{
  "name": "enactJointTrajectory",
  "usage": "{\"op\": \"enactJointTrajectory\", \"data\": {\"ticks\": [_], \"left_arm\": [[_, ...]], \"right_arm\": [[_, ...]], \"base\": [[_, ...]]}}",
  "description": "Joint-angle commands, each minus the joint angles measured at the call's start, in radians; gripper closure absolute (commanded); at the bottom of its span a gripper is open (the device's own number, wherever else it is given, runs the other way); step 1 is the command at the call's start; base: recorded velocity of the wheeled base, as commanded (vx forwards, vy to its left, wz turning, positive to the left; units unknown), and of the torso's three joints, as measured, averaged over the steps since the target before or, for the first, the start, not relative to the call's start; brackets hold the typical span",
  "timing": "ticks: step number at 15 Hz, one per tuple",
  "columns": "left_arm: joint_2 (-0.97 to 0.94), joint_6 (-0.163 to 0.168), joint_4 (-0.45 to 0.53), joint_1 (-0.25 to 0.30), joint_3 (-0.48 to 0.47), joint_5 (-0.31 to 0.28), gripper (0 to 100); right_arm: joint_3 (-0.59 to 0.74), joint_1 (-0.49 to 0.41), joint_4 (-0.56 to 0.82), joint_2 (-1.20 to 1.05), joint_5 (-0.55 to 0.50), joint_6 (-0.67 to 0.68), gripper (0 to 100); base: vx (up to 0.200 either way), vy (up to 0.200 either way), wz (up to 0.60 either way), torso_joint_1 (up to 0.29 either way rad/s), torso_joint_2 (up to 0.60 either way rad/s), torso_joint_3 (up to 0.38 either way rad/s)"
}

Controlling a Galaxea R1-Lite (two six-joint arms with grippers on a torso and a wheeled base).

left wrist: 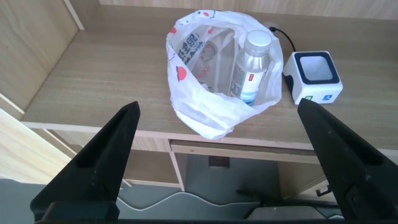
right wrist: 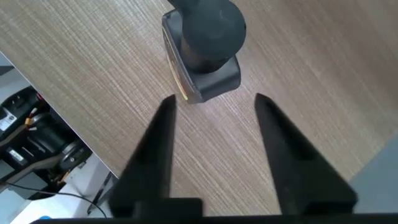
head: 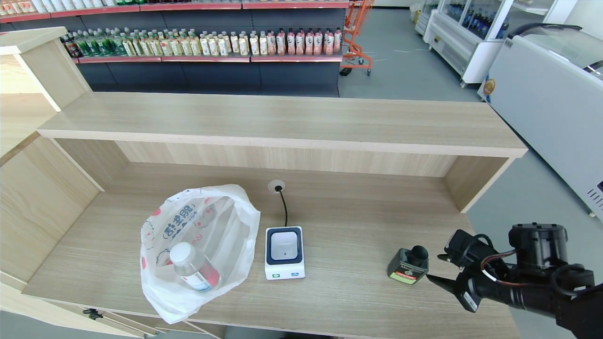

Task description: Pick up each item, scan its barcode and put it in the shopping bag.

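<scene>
Item remaining on the counter [head: 353, 292]: one small dark container [head: 408, 267] with a squat, square-sided body and a wide round black cap. It stands upright, well apart from the scanner [head: 284, 252] and on the far side of it from the shopping bag [head: 245, 221]. The bag already holds a clear bottle [head: 193, 269] with a white cap.

Right gripper [head: 435, 268]: fingers spread apart, empty, just beside the container and level with it. In the right wrist view the two fingertips of the right gripper [right wrist: 214, 102] flank the near edge of the container [right wrist: 202, 53] without touching it.

Left gripper [left wrist: 217, 106]: fingers wide apart, empty, held off the near edge of the counter in front of the bag.

Handling, as judged:
- The container looks rigid and compact, probably light.
- The flat side walls of the body offer the best hold. The rounded cap is likely to slip between the pads.
- The counter surface looks smooth, so a one-sided touch may push or tip the container.
- The barcode face cannot be made out
</scene>
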Motion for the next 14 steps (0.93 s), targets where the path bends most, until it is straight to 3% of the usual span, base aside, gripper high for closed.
{"op": "enactJointTrajectory", "data": {"ticks": [1, 4, 9, 14], "left_arm": [[0.002, 0.0, 0.0, 0.0, 0.0, 0.0, 0], [0.002, 0.0, 0.0, 0.0, 0.0, 0.0, 0], [0.002, 0.0, 0.0, 0.0, 0.0, 0.0, 0], [0.002, 0.0, 0.0, 0.0, 0.0, 0.0, 0]], "right_arm": [[0.001, -0.003, -0.003, -0.039, 0.002, -0.016, 0], [-0.007, 0.005, -0.014, 0.04, 0.02, -0.058, 0], [-0.044, 0.028, -0.175, 0.223, 0.043, -0.078, 0], [-0.105, 0.06, -0.195, 0.284, 0.117, -0.07, 0]], "base": [[0.0, 0.0, 0.0, 0.0, 0.0, 0.0], [0.0, 0.0, 0.0, 0.0, 0.0, 0.0], [0.0, 0.0, 0.0, 0.0, 0.0, 0.0], [0.0, 0.0, 0.0, 0.0, 0.0, 0.0]]}}
